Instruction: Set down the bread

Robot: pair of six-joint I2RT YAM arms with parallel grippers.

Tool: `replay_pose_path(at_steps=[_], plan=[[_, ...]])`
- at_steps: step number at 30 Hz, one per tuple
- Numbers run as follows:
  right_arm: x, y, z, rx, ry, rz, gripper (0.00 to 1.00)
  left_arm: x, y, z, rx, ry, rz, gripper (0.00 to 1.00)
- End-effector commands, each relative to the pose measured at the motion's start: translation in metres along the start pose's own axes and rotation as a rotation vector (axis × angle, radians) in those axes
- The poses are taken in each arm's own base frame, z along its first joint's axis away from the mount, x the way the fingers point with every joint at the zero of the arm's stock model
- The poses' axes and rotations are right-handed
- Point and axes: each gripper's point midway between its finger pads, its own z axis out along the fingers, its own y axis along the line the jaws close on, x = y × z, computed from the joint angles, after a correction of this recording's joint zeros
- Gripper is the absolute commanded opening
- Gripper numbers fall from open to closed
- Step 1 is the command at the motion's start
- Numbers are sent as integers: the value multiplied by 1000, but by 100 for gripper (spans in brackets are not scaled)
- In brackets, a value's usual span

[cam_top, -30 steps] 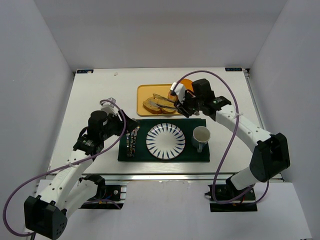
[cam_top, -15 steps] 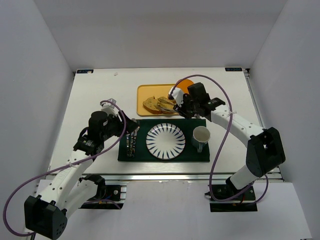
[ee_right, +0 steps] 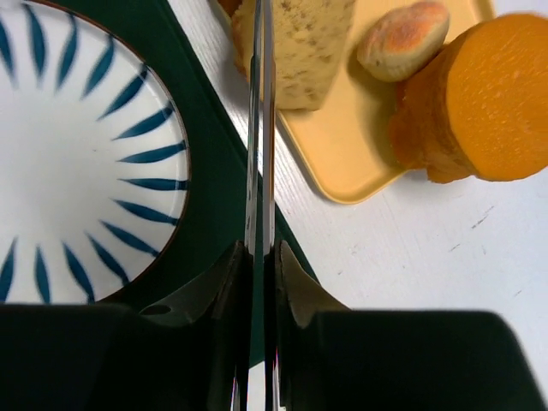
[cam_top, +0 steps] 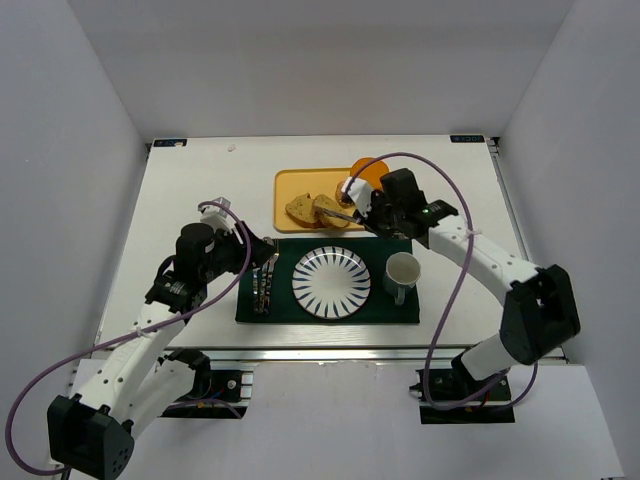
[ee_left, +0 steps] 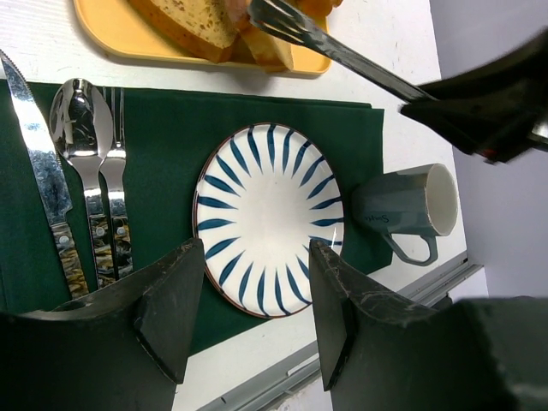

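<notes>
Right hand (ee_right: 257, 261) is clamped tight on a pair of metal tongs (ee_left: 342, 51), whose thin blades lie almost pressed together. They run out ahead of its fingers toward the bread (cam_top: 314, 209). That bread is two tan slices with browner crust and dark specks. It sits on the yellow tray (cam_top: 286, 186) toward the far side of the surface (cam_top: 200, 190), with the slices side by side and touching. The tips of the tongs reach the right-hand slice, but whether they actually pinch it cannot be told from these views. Just right of the slices, on the same tray, are a small round roll (ee_right: 402, 38) and an orange cylinder (ee_right: 479, 94) at the tray's corner. Nearer the arms, a dark green mat (cam_top: 390, 312) lies just beside the tray. At its middle it carries a white plate with blue stripes (cam_top: 331, 282), apart from the bread. A grey mug (cam_top: 402, 272) stands upright just right of the plate. A knife (ee_left: 38, 163), a spoon (ee_left: 77, 128) and a fork (ee_left: 113, 171) lie close together in a row on the mat's left part. Left hand (ee_left: 248, 317) hovers above the mat near the cutlery, its fingers spread wide and gripping nothing, well apart from the tray and the bread.
</notes>
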Motion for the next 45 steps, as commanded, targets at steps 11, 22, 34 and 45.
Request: replay_pose_path(at_steps=[11, 22, 34, 45], plan=[[-16, 63, -101, -178, -192, -157, 12, -2, -1, 1, 9, -12, 3, 62], [21, 100, -118, -291, -110, -299, 26, -1, 1, 3, 9, -10, 4, 62], [-5, 96, -113, -294, -162, -216, 49, -1, 2, 0, -3, -17, 7, 62], [-64, 32, -52, -126, -205, -116, 38, -4, -1, 2, 3, -9, 21, 62]])
